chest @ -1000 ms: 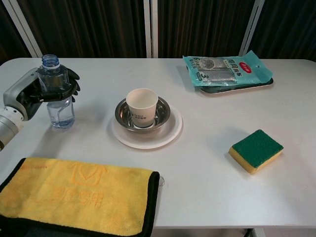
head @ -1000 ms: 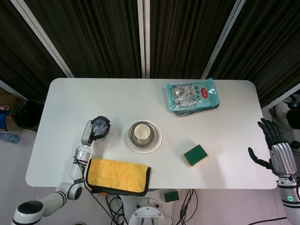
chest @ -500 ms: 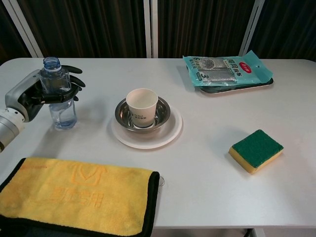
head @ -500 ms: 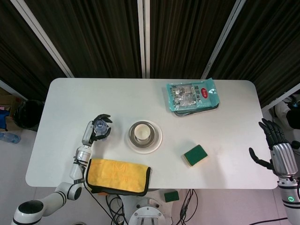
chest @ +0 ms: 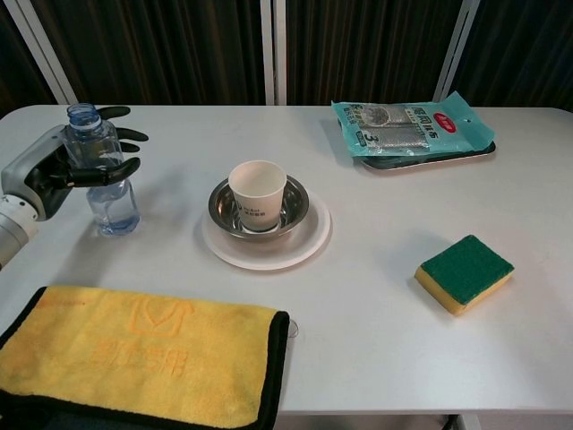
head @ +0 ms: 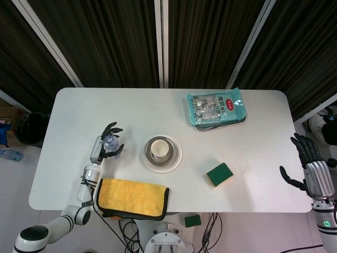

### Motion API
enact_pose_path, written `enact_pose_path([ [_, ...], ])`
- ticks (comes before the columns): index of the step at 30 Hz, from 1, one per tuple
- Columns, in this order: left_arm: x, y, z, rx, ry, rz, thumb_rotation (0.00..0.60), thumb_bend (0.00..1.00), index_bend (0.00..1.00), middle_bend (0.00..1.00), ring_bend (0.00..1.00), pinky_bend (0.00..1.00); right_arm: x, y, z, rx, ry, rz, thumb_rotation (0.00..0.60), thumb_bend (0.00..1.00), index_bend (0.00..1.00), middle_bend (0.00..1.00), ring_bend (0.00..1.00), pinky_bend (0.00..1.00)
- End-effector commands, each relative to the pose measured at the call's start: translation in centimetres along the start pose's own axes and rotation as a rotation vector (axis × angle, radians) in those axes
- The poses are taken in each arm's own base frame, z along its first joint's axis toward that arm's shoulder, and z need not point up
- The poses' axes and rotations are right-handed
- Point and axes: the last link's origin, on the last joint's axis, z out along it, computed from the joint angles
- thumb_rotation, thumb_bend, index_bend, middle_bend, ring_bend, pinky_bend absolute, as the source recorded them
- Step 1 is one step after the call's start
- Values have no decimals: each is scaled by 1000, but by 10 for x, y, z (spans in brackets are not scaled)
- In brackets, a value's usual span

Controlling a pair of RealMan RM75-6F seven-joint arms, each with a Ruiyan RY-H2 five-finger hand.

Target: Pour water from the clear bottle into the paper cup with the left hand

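Note:
The clear bottle (head: 110, 142) (chest: 100, 176) stands upright and uncapped on the left of the table, with a little water at its bottom. My left hand (head: 102, 148) (chest: 52, 170) is right beside it, fingers straightened and spread around the bottle without gripping it. The paper cup (head: 159, 151) (chest: 258, 192) stands inside a steel bowl (chest: 222, 202) on a white plate (chest: 304, 245) at the table's middle, to the right of the bottle. My right hand (head: 311, 168) hangs off the table's right edge, fingers apart and holding nothing.
A yellow cloth (head: 131, 197) (chest: 134, 354) lies at the front left edge. A green and yellow sponge (head: 219, 174) (chest: 464, 271) sits front right. A tray with a teal packet (head: 217, 108) (chest: 414, 125) is at the back right.
My left hand's fingers have uncurled from around the bottle and spread apart. The bottle stays upright on the table. The right hand has barely moved.

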Motion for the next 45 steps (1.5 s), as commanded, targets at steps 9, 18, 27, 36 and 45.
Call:
enact_pose_path([
  [9,5,-2,-3,4,3,-8,600,174,38,170,142,248,1,-1,0,3,4,0,600,356,0,0,0,0],
  [18,16,-2,-7,3,15,-6,600,116,3,116,84,209,1,-2,1,10,11,2,600,355,0,0,0,0],
  [27,29,2,-17,-20,24,-5,600,63,0,83,60,189,2,-4,0,16,14,3,600,355,0,0,0,0],
  [36,56,5,-36,-16,100,-3,600,57,0,80,55,188,7,-8,0,35,35,-1,600,355,0,0,0,0],
  [45,93,21,-72,-43,195,-33,600,56,0,63,38,187,12,-15,-4,64,62,6,600,355,0,0,0,0],
])
